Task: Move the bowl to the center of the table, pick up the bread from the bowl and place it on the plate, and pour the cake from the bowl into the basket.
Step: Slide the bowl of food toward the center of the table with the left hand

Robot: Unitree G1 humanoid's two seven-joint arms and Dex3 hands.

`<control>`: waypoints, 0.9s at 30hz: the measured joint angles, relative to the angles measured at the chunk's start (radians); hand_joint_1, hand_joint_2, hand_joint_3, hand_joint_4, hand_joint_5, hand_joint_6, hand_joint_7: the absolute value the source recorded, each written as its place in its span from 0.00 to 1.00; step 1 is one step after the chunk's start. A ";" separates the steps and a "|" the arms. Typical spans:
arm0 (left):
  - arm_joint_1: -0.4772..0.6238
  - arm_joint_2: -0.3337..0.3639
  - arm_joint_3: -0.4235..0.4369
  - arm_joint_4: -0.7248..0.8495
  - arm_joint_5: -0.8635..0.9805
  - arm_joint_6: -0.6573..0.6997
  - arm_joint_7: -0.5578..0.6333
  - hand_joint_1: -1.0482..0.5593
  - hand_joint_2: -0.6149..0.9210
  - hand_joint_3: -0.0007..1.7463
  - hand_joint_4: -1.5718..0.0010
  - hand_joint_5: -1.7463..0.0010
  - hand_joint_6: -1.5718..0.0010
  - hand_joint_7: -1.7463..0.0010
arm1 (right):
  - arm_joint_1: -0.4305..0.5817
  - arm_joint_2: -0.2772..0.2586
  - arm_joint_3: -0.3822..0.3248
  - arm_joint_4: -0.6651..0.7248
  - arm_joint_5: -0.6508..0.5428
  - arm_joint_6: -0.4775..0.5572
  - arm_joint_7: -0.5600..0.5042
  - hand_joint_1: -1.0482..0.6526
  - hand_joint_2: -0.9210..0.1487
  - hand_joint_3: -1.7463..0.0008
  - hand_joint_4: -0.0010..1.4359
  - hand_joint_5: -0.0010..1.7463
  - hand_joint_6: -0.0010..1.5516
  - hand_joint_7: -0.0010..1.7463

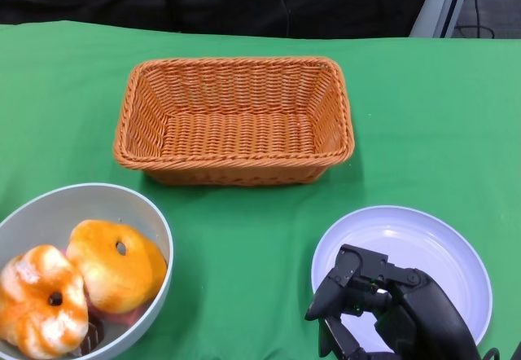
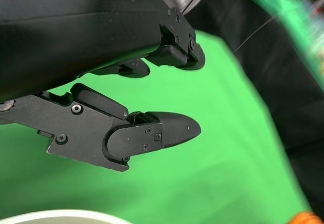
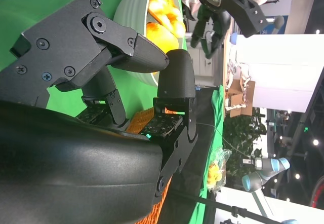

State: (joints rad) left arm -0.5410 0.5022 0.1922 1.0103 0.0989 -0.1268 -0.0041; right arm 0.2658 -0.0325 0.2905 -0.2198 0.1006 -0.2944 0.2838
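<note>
Two baked pieces sit together in the grey bowl, which is still at the near left corner of the green table, partly cut off by the picture's edge. Since both are orange and glazed, which is the bread and which the cake is hard to say; I take the rounder one on the right for the bread. The bowl has not yet reached the center, so the first step looks undone.

The wicker basket stands at the far middle, empty, placed where a tipped bowl could pour into it. The white plate lies at the near right, bare, ready for the bread.

The right hand hangs over the plate's near edge, fingers closed, holding nothing. The left hand shows in its own wrist view, fingers spread over green cloth and gripping nothing, with a pale rim at the frame's edge that is probably the bowl, so it seems poised to move the bowl first.
</note>
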 measured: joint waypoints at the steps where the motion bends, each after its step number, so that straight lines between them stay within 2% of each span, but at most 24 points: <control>1: -0.005 0.003 -0.007 0.000 0.001 0.027 -0.019 0.27 1.00 0.40 0.85 1.00 0.85 1.00 | 0.000 0.000 0.000 0.000 0.000 0.000 0.000 0.45 0.36 0.43 0.53 0.94 0.49 0.78; 5: -0.013 0.006 -0.014 -0.010 -0.018 0.123 -0.078 0.27 1.00 0.41 0.88 1.00 0.89 1.00 | 0.000 0.001 0.000 0.000 0.000 0.000 0.000 0.46 0.36 0.43 0.53 0.94 0.49 0.78; 11: -0.006 0.017 -0.026 -0.053 -0.041 0.139 -0.187 0.28 1.00 0.42 0.91 1.00 0.92 1.00 | 0.000 0.002 0.001 0.000 -0.004 -0.001 -0.002 0.46 0.36 0.42 0.53 0.94 0.49 0.77; 14: 0.001 0.019 -0.026 -0.065 -0.053 0.152 -0.206 0.27 1.00 0.42 0.91 1.00 0.91 1.00 | 0.000 0.002 0.001 0.000 -0.003 -0.001 -0.002 0.46 0.36 0.42 0.53 0.95 0.49 0.77; 16: 0.016 0.008 -0.003 -0.118 -0.096 0.228 -0.209 0.25 1.00 0.37 0.92 1.00 0.91 1.00 | -0.001 0.002 0.001 0.000 -0.001 -0.001 0.000 0.45 0.37 0.42 0.53 0.95 0.49 0.77; 21: 0.063 -0.035 0.019 -0.260 -0.158 0.380 -0.209 0.23 1.00 0.37 0.94 1.00 0.92 1.00 | -0.003 0.002 0.001 0.001 -0.001 0.001 0.001 0.45 0.37 0.42 0.53 0.94 0.49 0.78; 27: 0.120 -0.071 0.032 -0.414 -0.201 0.481 -0.209 0.21 1.00 0.37 0.97 1.00 0.95 1.00 | -0.007 0.002 0.001 0.008 0.000 0.001 0.004 0.44 0.37 0.42 0.53 0.94 0.49 0.78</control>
State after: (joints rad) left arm -0.4212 0.4315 0.2242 0.5966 -0.1021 0.3544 -0.2133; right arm 0.2590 -0.0304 0.2914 -0.2117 0.1008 -0.2937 0.2882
